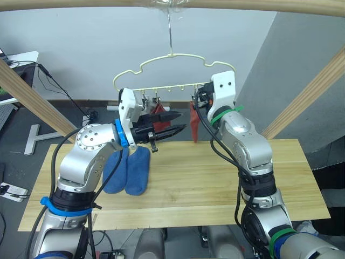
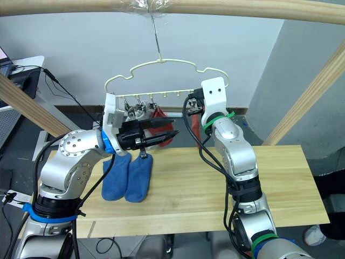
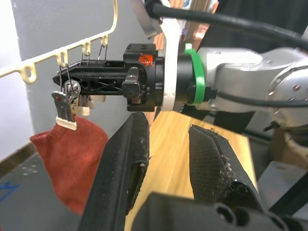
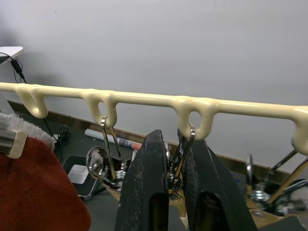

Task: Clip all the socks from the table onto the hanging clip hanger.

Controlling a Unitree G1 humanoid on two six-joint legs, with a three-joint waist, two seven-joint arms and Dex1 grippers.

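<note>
The pale-yellow clip hanger (image 1: 172, 56) hangs by its hook from the wooden pole, with metal clips along its lower bar. One rust-red sock (image 1: 160, 110) hangs from a clip, and a second red sock (image 1: 194, 125) hangs beside my right arm. Two blue socks (image 1: 127, 170) lie side by side on the table (image 1: 215, 178). My left gripper (image 1: 183, 120) is open and empty, held level just in front of the hanging red sock. My right gripper (image 4: 174, 144) is raised at the hanger's bar, shut on a metal clip (image 4: 176, 166).
A thick wooden pole (image 1: 242, 5) runs across the top, with slanted wooden posts at the left (image 1: 32, 97) and right (image 1: 307, 97). The plank tabletop stretches to the right of the blue socks. Cables and a white stand (image 1: 38, 137) lie on the floor behind.
</note>
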